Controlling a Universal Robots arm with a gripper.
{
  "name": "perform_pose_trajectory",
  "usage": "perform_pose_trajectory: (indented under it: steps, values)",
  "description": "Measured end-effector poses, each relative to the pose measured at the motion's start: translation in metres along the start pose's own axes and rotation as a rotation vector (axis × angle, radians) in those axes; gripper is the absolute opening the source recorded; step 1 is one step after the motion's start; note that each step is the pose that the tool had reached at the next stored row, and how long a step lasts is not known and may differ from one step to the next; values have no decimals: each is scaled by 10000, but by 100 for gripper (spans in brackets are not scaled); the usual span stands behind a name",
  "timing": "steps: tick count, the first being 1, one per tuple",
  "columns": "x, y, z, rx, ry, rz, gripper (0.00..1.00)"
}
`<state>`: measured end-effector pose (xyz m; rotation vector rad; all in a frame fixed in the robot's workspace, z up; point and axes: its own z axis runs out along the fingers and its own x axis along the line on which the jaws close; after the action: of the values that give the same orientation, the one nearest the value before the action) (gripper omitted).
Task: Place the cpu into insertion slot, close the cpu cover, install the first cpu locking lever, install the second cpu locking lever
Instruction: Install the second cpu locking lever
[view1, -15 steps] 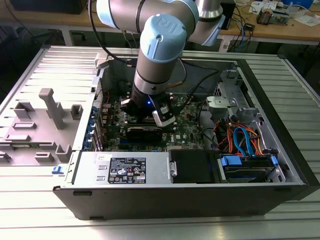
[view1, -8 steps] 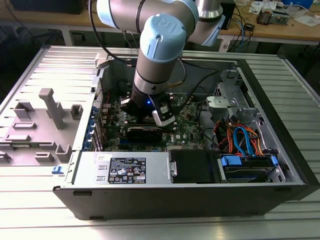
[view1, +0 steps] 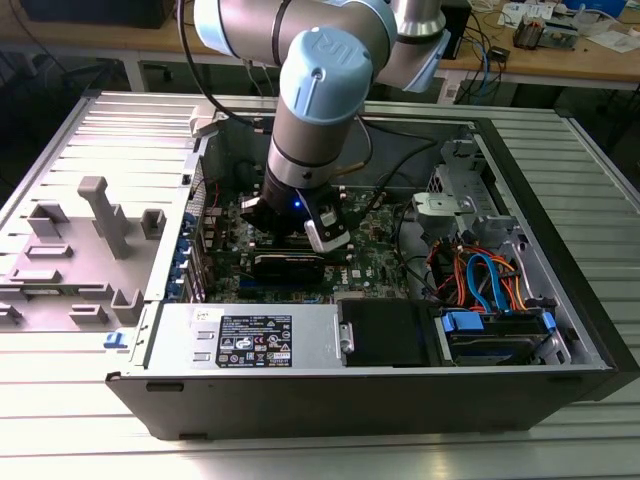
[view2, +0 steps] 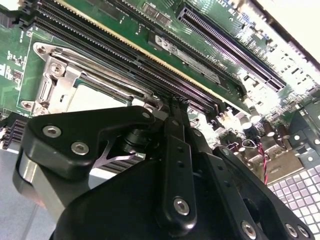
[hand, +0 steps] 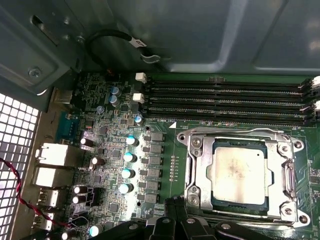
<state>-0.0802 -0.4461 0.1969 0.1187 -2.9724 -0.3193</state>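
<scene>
The cpu (hand: 239, 172), a dull silver square chip, lies seated in the insertion slot (hand: 196, 200) on the green board. The cpu cover (hand: 235, 136), a silvery frame, lies flat around it, and the chip shows through its window. A thin metal lever (hand: 290, 175) runs along one side of the socket. My gripper (hand: 175, 201) stands just beside the socket's edge, fingers together with nothing visible between them. In the second wrist view the gripper (view2: 177, 103) tips sit at the socket's corner, next to the cpu (view2: 97, 97). In the exterior view the gripper (view1: 295, 232) is low inside the open computer case.
Long black memory slots (hand: 225, 100) run beside the socket, and card slots (view2: 225, 45) lie further off. Capacitors (hand: 127, 157) and rear ports (hand: 50, 155) crowd one side. The case holds a power supply (view1: 250, 340), drive bay (view1: 495, 335) and cables (view1: 480, 275). A grey fixture (view1: 105, 215) stands at the exterior view's left.
</scene>
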Motion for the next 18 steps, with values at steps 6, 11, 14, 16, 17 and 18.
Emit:
perform_pose_trajectory:
  steps: [6, 11, 14, 16, 17, 18]
  values:
    - [3, 4, -12, 121, 7, 19, 11]
    - [6, 13, -23, 116, 6, 18, 11]
    - [11, 21, -45, 119, 9, 18, 11]
    - [18, 31, -80, 118, 8, 18, 11]
    - [20, 35, -91, 118, 8, 18, 11]
    - [23, 39, -108, 117, 8, 18, 11]
